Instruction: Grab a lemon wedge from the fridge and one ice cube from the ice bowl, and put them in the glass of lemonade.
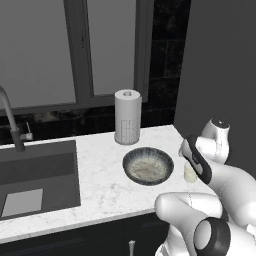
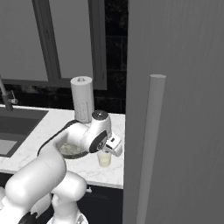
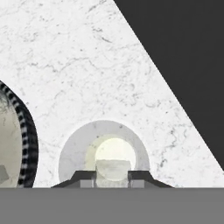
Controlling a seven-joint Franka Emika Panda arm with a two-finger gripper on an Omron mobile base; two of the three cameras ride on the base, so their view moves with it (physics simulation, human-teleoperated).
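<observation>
Pale ice cube (image 3: 113,169) clamped in end effector (image 3: 113,178) | directly above glass of lemonade (image 3: 104,151) | ice bowl (image 3: 27,140) beside

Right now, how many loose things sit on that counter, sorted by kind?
Bowls: 1, the ice bowl
Glasses: 1, the glass of lemonade
Tall white dotted cylinders: 1
Pale cubes held in the gripper over the glass: 1
Total: 4

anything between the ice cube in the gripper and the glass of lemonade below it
Nothing visible. In the hand view the gripper holds a pale ice cube straight over the open mouth of the glass of lemonade, with only clear space between them. The ice bowl sits off to one side.
</observation>
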